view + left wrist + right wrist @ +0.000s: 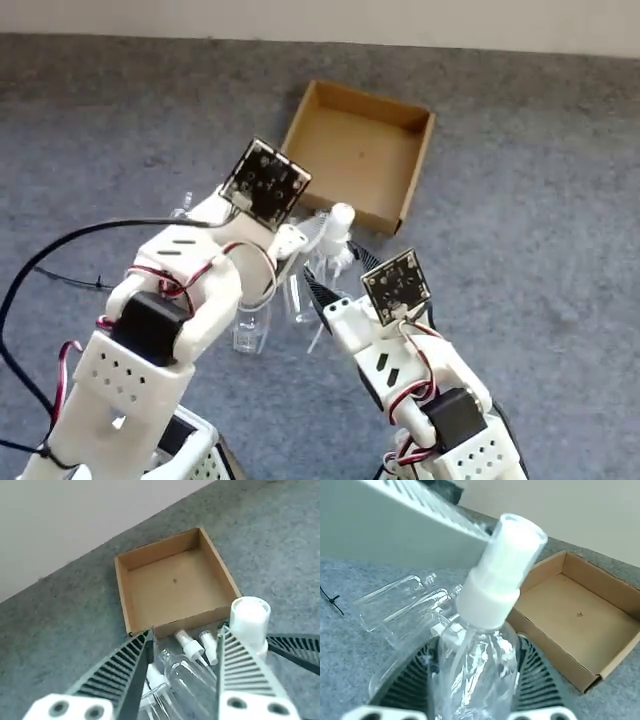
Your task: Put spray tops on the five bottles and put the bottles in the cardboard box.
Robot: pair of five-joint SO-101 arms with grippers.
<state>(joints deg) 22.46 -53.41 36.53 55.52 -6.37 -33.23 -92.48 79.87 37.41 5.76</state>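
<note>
beside cardboard box [350, 150], right gripper [475, 675] clamps capped bottle [485, 630]; left gripper [185, 642] spread.

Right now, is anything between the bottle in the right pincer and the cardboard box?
Nothing tall. The bottle in the right pincer faces the open cardboard box; only loose spray tops and topless bottles lie on the carpet before its near wall. The left pincer hangs open close beside the bottle's top.

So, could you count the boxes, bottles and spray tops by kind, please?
Brown cardboard box: 1
Clear plastic bottle with white spray top fitted: 1
Clear plastic bottles without tops: 3 plainly seen, lying down
Loose white spray tops: 4 seen
Total: 9 (more may be hidden)
</note>
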